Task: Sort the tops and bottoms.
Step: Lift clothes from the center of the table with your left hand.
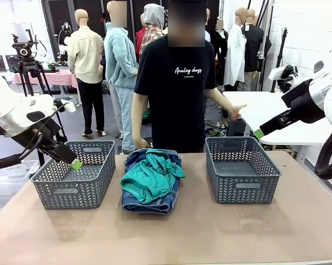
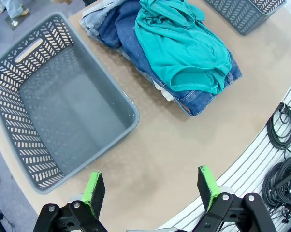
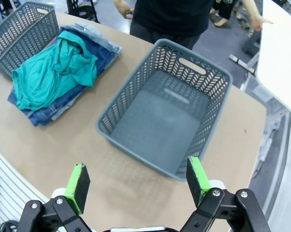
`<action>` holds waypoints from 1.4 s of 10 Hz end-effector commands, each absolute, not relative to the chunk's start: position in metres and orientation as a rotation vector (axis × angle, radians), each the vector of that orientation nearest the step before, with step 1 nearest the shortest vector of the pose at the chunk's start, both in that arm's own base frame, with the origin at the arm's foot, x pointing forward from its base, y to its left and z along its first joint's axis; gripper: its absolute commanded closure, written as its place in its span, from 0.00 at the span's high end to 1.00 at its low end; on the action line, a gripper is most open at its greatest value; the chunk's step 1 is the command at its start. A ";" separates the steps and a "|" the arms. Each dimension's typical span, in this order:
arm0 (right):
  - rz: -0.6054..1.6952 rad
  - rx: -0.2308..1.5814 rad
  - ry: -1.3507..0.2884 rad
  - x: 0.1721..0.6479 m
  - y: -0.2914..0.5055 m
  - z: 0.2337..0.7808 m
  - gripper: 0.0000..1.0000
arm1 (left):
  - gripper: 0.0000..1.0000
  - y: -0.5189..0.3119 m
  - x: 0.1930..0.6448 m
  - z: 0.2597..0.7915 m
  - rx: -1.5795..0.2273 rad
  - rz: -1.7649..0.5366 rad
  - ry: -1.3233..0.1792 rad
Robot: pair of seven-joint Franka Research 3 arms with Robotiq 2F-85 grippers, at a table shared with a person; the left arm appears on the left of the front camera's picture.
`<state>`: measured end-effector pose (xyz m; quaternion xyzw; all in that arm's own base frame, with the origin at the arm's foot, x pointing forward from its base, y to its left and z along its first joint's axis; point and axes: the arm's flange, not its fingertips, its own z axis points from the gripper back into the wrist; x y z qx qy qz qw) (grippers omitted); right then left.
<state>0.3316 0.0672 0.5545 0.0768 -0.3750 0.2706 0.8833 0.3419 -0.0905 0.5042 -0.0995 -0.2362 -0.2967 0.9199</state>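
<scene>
At the far left we see the left gripper (image 1: 75, 164), held in the air over the left part of the left basket (image 1: 102, 182) and touching nothing. In its wrist view the jaws stand wide apart with nothing between the green pads (image 2: 94, 193), and under them lies the table (image 2: 174, 145), just beside the basket's near corner. The grey floor of this basket shows in full. In the middle of the table, between the two baskets and apart from both, lies one pile of clothes. On top of it is the teal-green top (image 1: 150, 175), crumpled and spread over most of the pile. Directly under it are the dark blue jeans (image 1: 146, 204), folded. At the far side a piece of light blue denim (image 2: 90, 20) comes out from under the jeans, and a thin white layer (image 2: 164, 93) shows between the denim layers; we cannot tell which garment it is. Behind the pile stands a person (image 1: 174, 94) in a black T-shirt, one hand (image 1: 139, 143) at the far edge of the table, the other hand (image 1: 236, 110) reaching to a white table (image 1: 276, 110) at the right. Further right is the right basket (image 1: 243, 190), grey too, its floor also in full view. The right gripper (image 1: 258, 133) hangs high, in the front view over this basket's far right corner, touching nothing. Its wrist view shows the jaws wide open, holding nothing, with the basket just ahead of them.
</scene>
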 end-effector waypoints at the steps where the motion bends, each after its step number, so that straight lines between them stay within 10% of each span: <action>1: 0.561 0.171 -0.782 0.331 0.067 0.555 1.00 | 1.00 -0.089 0.341 0.504 -0.207 -0.613 -0.483; 14: 0.561 0.171 -0.782 0.331 0.067 0.555 1.00 | 1.00 -0.089 0.341 0.504 -0.207 -0.613 -0.483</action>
